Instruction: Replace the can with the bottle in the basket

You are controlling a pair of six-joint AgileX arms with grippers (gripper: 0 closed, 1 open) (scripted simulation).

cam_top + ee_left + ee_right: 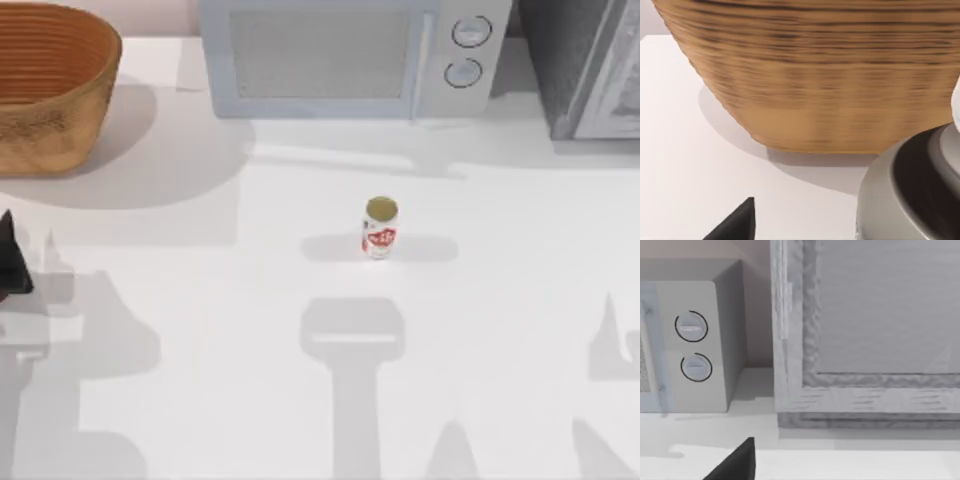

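White table (200,330) from above: you've got the can (380,228) upright mid-table w/ open space all round, basket (50,85) at far left corner, pale grey microwave (350,55) behind the can, left gripper (12,262) at the left edge, can't tell its grip. Left wrist cam: basket wall (830,80) close ahead, one dark fingertip (737,222) low. Right wrist cam: microwave dials (692,345) beside a grey cabinet (875,335); right grip, can't tell.

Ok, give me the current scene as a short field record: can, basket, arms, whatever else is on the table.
can: upright mid-table, outside the basket, nothing gripping it
basket: far left corner of the table
left gripper: at the table's left edge, near side of the basket
microwave: back centre, door closed
grey appliance: back right corner
table: white
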